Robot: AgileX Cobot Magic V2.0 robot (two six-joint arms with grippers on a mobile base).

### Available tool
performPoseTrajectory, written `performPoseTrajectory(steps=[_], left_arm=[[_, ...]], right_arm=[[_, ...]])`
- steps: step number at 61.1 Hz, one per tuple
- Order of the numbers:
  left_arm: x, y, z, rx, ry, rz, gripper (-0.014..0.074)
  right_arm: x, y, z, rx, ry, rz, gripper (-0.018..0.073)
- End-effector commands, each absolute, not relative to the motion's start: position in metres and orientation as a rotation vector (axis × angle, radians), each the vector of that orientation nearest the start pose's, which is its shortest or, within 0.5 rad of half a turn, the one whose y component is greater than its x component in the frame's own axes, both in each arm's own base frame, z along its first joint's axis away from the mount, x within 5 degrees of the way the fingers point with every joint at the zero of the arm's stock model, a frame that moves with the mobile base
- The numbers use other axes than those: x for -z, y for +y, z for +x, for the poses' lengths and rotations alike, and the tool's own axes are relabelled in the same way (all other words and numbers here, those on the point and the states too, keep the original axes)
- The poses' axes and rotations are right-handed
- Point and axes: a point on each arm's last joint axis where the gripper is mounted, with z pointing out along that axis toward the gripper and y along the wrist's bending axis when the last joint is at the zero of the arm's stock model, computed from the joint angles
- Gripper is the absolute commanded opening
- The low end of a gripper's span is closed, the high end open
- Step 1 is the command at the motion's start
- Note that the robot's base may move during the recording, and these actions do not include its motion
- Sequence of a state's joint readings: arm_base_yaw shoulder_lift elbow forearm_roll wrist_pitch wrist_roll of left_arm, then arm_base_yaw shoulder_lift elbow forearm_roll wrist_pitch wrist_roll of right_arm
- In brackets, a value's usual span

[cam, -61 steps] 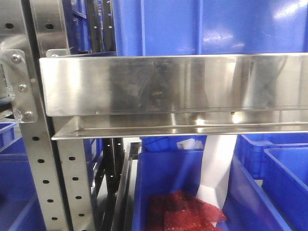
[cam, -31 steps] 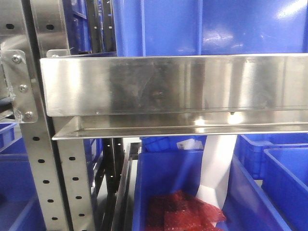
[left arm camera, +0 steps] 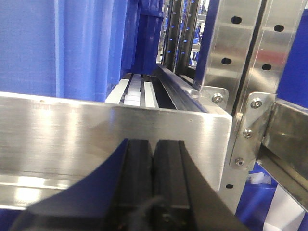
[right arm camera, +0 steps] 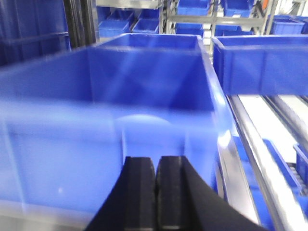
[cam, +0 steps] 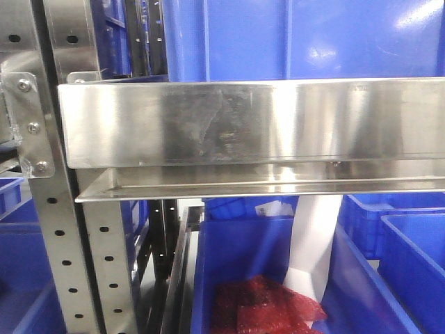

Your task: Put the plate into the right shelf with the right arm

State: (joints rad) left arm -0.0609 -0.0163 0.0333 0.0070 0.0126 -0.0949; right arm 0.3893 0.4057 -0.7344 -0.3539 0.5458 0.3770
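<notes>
The right shelf's broad steel ledge [cam: 243,122] spans the front view, with a perforated upright [cam: 62,243] on its left. No arm shows in that view. My left gripper [left arm camera: 153,144] is shut and empty, close in front of a steel ledge [left arm camera: 72,130]. My right gripper [right arm camera: 156,163] is shut and empty, facing a large blue bin [right arm camera: 96,86]. A pale rounded shape [right arm camera: 142,120] shows just above its fingertips against the bin. That view is blurred, and I cannot tell whether the shape is the plate. No clear plate shows elsewhere.
Blue bins stand above and below the ledge [cam: 278,35]. One lower bin holds red bubble wrap [cam: 264,306] and a white sheet [cam: 313,243]. A steel rail [right arm camera: 250,159] runs along the right of the big bin. More blue bins [right arm camera: 260,62] stand behind.
Only the reflections on the steel ledge have shifted; a dark reflection at its right end has faded. The shelf and bins have not moved.
</notes>
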Motion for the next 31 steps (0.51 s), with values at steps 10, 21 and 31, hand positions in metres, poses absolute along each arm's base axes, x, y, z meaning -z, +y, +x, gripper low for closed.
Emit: performPoseTrajectory(steps=[10, 21, 31], left_arm=[[-0.208, -0.004, 0.055, 0.134, 1.421, -0.018, -0.0047], [-0.208, -0.004, 0.055, 0.134, 1.421, -0.018, -0.0047], [-0.208, -0.004, 0.055, 0.134, 1.421, -0.018, -0.0047]], right_arm=[[-0.364, 0.002, 0.044, -0.213, 1.558, -0.137, 0.0057], [-0.355, 0.003, 0.046, -0.208, 1.582, -0.142, 0.0057], [-0.355, 0.003, 0.046, -0.208, 1.582, -0.142, 0.0057]])
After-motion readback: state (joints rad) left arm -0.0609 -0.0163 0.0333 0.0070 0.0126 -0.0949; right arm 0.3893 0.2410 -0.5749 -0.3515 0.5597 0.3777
